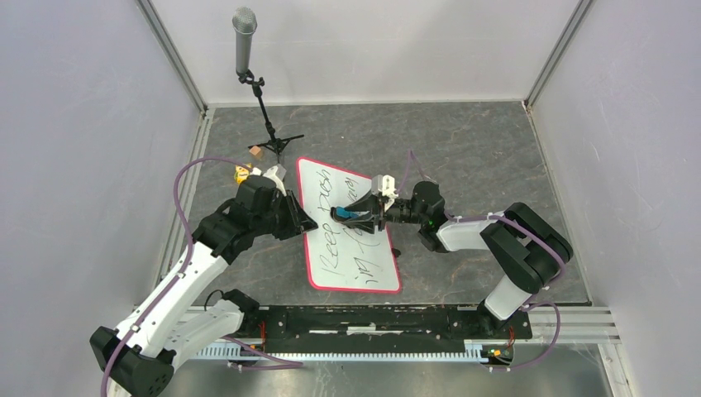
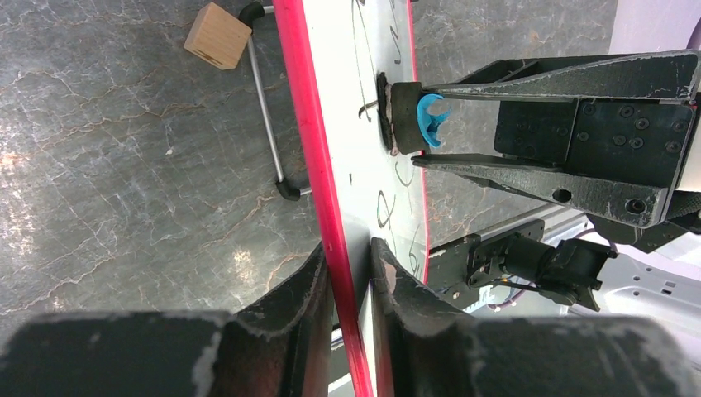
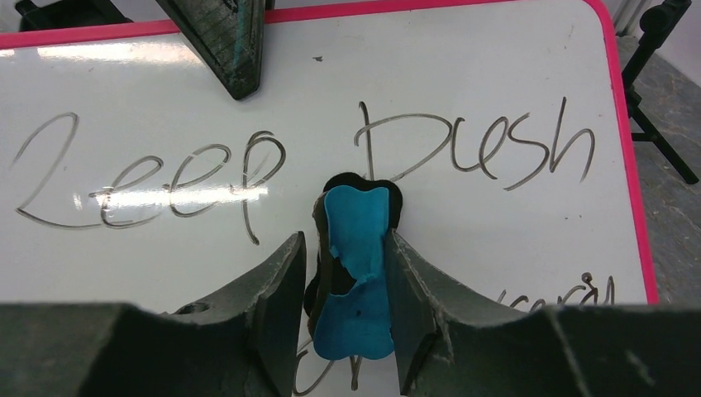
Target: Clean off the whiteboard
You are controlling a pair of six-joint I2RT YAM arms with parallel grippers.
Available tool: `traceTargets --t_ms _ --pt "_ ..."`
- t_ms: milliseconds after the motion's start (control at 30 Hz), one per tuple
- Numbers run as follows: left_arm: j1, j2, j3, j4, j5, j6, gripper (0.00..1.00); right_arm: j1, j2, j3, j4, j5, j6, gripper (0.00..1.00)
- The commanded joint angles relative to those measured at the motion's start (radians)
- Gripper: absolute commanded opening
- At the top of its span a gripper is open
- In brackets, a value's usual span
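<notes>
The whiteboard [image 1: 347, 248] lies at ctr of the worktop [image 1: 463, 149]. Its long axis runs approx 11 to 5 o'clock in top view, w/ a pink-red rim all round. Black handwriting covers it. In the right wrist view the top line reads "Keep Push" as best I can make out; the 1st letter could be K or L, and the P looks like a D. The 2nd line is mostly cut off by the frame bottom and hidden behind my own fingers, so only loose strokes show and it's not readable.

My left pincer [image 2: 347, 248] sits at the board's 9 o'clock edge, clenched on the rim w/ one finger on each face. That edge is lifted off the worktop.

My right pincer [image 3: 345, 244] comes in from 3 o'clock, grasping the eraser [image 3: 355, 248], which has a blue body and a dark felt pad. In the left wrist view the felt sits against the board surface. In the right wrist view it's just below the gap btwn the two words. The eraser's lower part shows between my fingers.

At approx 11 o'clock of the board, just off its corner, is a small wooden block [image 2: 217, 35]. Beside it lies a thin metal bar [image 2: 264, 107] w/ black end caps. A small yellow item [image 1: 240, 174] near my left wrist is too small to identify. Farther out at 11 o'clock a microphone [image 1: 244, 37] stands on a black tripod.
</notes>
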Motion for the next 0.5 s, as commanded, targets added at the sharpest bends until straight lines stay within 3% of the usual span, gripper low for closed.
traceTargets --t_ms 0,300,467 --pt "0.003 -0.003 -0.006 0.029 0.007 0.005 0.27 0.015 0.004 0.017 0.003 0.006 -0.008 0.44" --pt "0.003 -0.008 -0.012 0.031 0.007 0.003 0.25 0.026 -0.006 0.017 -0.063 0.081 -0.073 0.54" --pt "0.003 -0.010 -0.016 0.032 0.008 0.002 0.25 0.026 -0.016 0.016 -0.062 0.099 -0.071 0.54"
